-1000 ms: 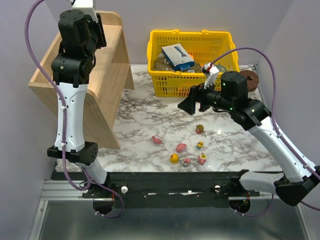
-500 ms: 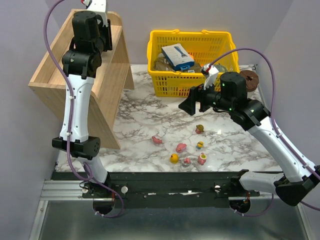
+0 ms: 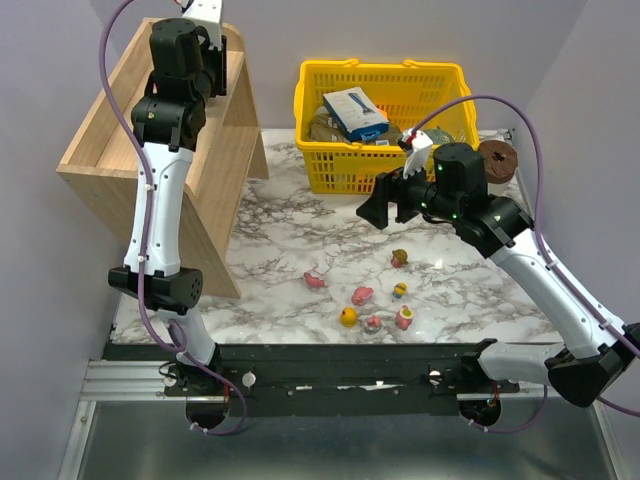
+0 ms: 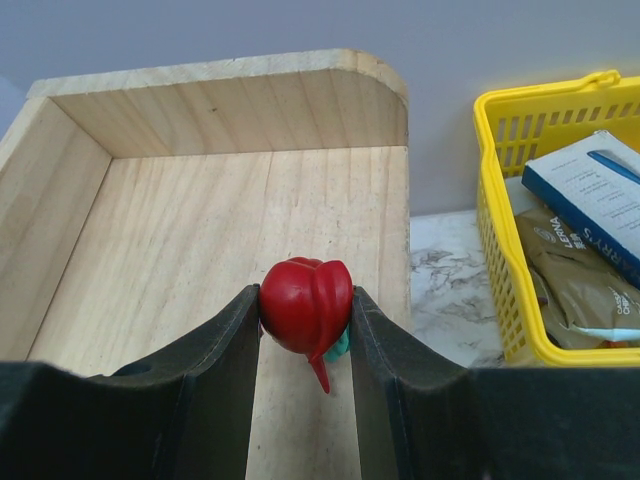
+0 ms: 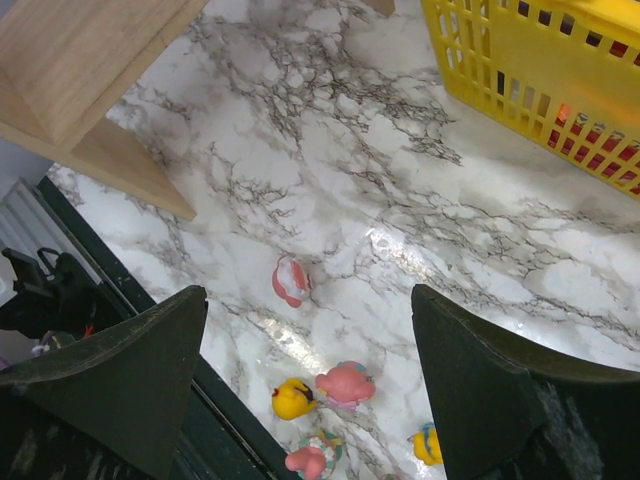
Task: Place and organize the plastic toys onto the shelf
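Note:
My left gripper (image 4: 305, 302) is shut on a red toy (image 4: 305, 303) with a bit of teal under it, held just above the wooden shelf's top tier (image 4: 180, 220). In the top view it (image 3: 207, 35) is high over the back of the shelf (image 3: 90, 150). Several toys lie on the marble near the front: pink ones (image 3: 314, 280) (image 3: 362, 295), a yellow one (image 3: 348, 317) and an olive one (image 3: 400, 258). My right gripper (image 3: 385, 208) is open and empty, hovering above them. Its wrist view shows a pink-white toy (image 5: 290, 280), a pink one (image 5: 346, 384) and a yellow one (image 5: 293, 398) between its fingers (image 5: 130, 370).
A yellow basket (image 3: 330, 170) with boxes and packets stands at the back middle, and it also shows in the right wrist view (image 5: 520, 60). A brown round object (image 3: 497, 158) sits to its right. The shelf's lower edge (image 5: 130, 165) juts toward the toys. The black rail (image 3: 330, 355) borders the front.
My left arm has come down and moved to the right over the shelf's top tier. My right arm has barely moved. The toys on the marble have not moved.

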Controlling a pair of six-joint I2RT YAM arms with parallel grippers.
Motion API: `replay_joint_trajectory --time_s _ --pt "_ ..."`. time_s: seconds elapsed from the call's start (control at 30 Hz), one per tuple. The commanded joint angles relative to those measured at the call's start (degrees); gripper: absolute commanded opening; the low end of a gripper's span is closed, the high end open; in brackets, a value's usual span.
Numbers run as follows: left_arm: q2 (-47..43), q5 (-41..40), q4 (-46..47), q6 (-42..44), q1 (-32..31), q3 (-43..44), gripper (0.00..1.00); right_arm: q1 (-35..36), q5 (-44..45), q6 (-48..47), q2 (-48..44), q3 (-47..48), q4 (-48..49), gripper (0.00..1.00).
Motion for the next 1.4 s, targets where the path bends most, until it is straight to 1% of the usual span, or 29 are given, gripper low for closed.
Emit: replay_joint_trajectory --time_s 0.0,0.07,0.3,0.37,0.4,0.73,0.97,1.23,1.37 --pt "1.85 3.30 -0.70 0.93 0.64 -0.42 0.10 0.26 1.94 -0.79 1.17 -0.21 -1.48 0.91" --pt "1.94 3.92 -0.52 1.11 0.73 -0.51 0.14 0.26 2.02 -0.79 1.52 0.14 -1.57 0.91" --pt "1.94 6.11 0.27 0.67 1.52 -0.77 0.22 0.26 1.76 -0.53 2.67 1.46 -1.84 0.91" --pt "1.76 6.99 0.62 0.76 1.61 -1.47 0.27 0.26 1.24 -0.44 3.02 1.99 -1.84 0.91" --pt "1.59 7.17 0.97 0.85 1.61 -1.82 0.28 0.26 1.15 -0.44 3.11 2.42 -1.84 0.91" --pt "1.59 8.22 2.29 1.02 1.78 -2.18 0.36 0.08 -0.43 0.53 4.07 3.57 -1.83 0.91" --pt "1.32 8.40 2.47 1.20 1.78 -2.18 0.45 -0.18 -1.14 0.88 4.25 3.57 -1.75 0.91" --pt "2.02 7.52 2.03 1.02 1.78 -1.83 0.48 -0.27 -2.37 1.50 4.16 3.66 -1.75 0.91" --pt "1.68 7.61 2.20 0.93 1.78 -1.83 0.55 -0.36 -2.37 1.50 4.16 3.57 -1.75 0.91"
